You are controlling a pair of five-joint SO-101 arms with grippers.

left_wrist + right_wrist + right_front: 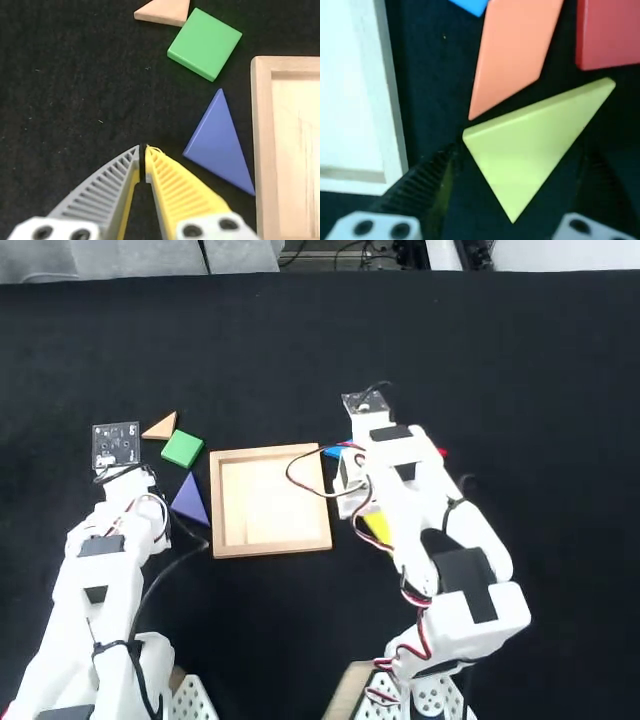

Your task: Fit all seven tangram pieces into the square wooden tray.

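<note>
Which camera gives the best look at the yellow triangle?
The right wrist view: the yellow triangle lies whole between the fingers of the open right pincer. The high view catches just a yellow sliver beside that arm. The left wrist view faces the tray's other side.

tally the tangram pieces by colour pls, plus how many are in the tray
tan triangle: 1
green square: 1
violet-blue triangle: 1
bright blue piece: 1
orange parallelogram: 1
red piece: 1
yellow triangle: 1
Total: 7, all on the black cloth; 0 in the wooden tray.
</note>
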